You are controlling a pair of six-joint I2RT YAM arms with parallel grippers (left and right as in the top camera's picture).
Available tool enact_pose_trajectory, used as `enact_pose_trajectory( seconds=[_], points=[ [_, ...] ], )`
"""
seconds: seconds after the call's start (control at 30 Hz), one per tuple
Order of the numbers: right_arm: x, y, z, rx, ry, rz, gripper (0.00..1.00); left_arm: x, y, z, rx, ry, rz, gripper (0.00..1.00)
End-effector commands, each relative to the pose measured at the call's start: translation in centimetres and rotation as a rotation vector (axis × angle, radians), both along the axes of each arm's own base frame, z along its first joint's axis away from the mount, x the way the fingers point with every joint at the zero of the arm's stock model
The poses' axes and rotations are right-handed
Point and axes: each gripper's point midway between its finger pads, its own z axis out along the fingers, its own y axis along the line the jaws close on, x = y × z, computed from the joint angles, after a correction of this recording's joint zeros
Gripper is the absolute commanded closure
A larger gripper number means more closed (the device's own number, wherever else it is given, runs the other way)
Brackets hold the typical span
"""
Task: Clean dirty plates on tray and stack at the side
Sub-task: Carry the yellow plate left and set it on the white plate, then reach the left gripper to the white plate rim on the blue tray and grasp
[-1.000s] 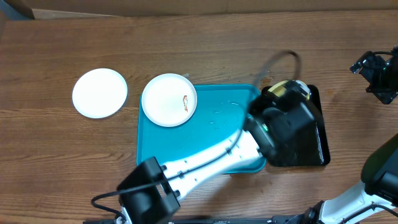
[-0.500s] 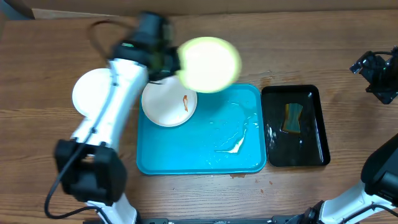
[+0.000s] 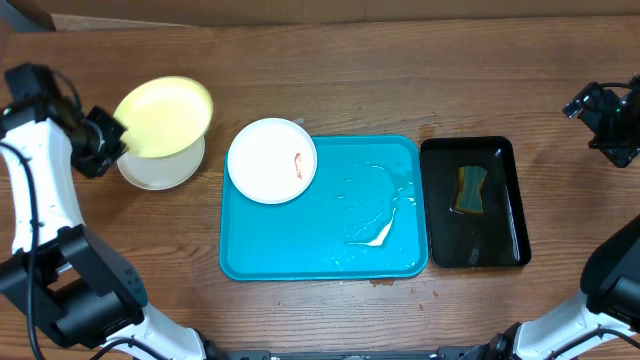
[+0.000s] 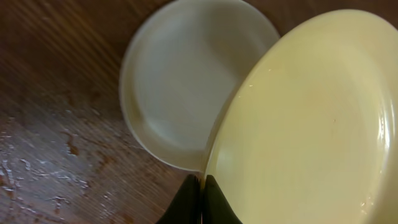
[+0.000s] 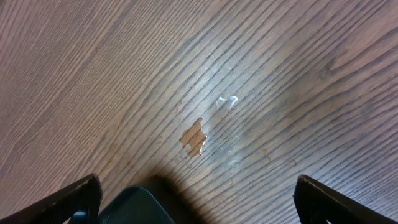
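My left gripper (image 3: 112, 138) is shut on the rim of the pale yellow plate (image 3: 165, 116) and holds it tilted just above a white plate (image 3: 160, 168) on the table at the far left. In the left wrist view the yellow plate (image 4: 311, 118) overlaps the white plate (image 4: 180, 87), with my fingers (image 4: 202, 193) pinching its edge. Another white plate (image 3: 271, 160) with a reddish smear sits on the top-left corner of the turquoise tray (image 3: 300, 255), which is wet. My right gripper (image 5: 196, 199) is open and empty above bare wood at the far right (image 3: 605, 120).
A black tray (image 3: 505, 250) holding a green-yellow sponge (image 3: 470, 190) stands right of the turquoise tray; its corner (image 5: 137, 205) shows in the right wrist view. Water drops and a small stain (image 5: 194, 137) lie on the wood.
My left arm swung from the black tray at the right, across the turquoise tray, to the far left, carrying the yellow plate to above the white plate. The right arm stayed still.
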Motion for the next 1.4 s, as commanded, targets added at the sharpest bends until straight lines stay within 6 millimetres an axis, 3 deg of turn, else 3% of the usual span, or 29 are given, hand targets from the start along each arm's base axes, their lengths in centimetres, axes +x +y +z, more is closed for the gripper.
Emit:
enact_pose_trajectory(
  seconds=[0.0,0.17,0.53,0.57,0.6,0.63,0.67,0.7,0.8,0.9,1.03,1.1,1.23,1.37],
  points=[
    [0.0,-0.2,0.7,-0.009,-0.017,-0.005,0.0,-1.6,2.0,-1.5,0.043,0.031,0.065,0.96],
    [0.0,-0.2,0.7,-0.009,-0.017,-0.005,0.0,-1.4,3.9,-3.4,0.093,-0.003,0.087,0.96],
    [0.0,-0.2,0.7,-0.009,-0.017,-0.005,0.0,-0.6,4.3,-5.0,0.123,-0.052,0.082,0.9],
    [0.0,-0.2,0.7,-0.009,-0.017,-0.005,0.0,-0.7,4.3,-5.1,0.122,-0.051,0.082,0.8],
    [0.0,-0.2,0.7,-0.009,-0.017,-0.005,0.0,-0.7,4.2,-5.1,0.121,-0.051,0.082,0.6],
    [0.0,-0.2,0.7,-0.009,-0.017,-0.005,0.0,-0.7,4.2,-5.1,0.121,-0.051,0.08,0.33],
    [0.0,-0.2,0.7,-0.009,-0.017,-0.005,0.0,-0.6,4.1,-5.1,0.123,-0.051,0.06,0.22],
    [0.0,-0.2,0.7,-0.009,-0.017,-0.005,0.0,-0.5,3.7,-5.1,0.119,-0.059,0.019,0.17],
    [0.0,-0.2,0.7,-0.009,-0.017,-0.005,0.0,0.7,1.0,-4.6,0.046,-0.139,-0.17,0.24],
    [0.0,-0.2,0.7,-0.009,-0.017,-0.005,0.0,1.5,-2.6,-3.9,-0.089,-0.207,-0.259,0.38],
    [0.0,-0.2,0.7,-0.009,-0.017,-0.005,0.0,1.2,-6.1,-4.1,-0.138,-0.17,-0.348,0.39],
    [0.0,-0.2,0.7,-0.009,-0.017,-0.005,0.0,1.0,-7.8,-4.5,-0.124,-0.133,-0.408,0.5],
    [0.0,-0.2,0.7,-0.009,-0.017,-0.005,0.0,0.5,-10.8,-5.5,-0.062,-0.031,-0.492,0.55],
    [0.0,-0.2,0.7,-0.009,-0.017,-0.005,0.0,0.2,-13.8,-6.0,-0.006,0.032,-0.565,0.51]
  ],
)
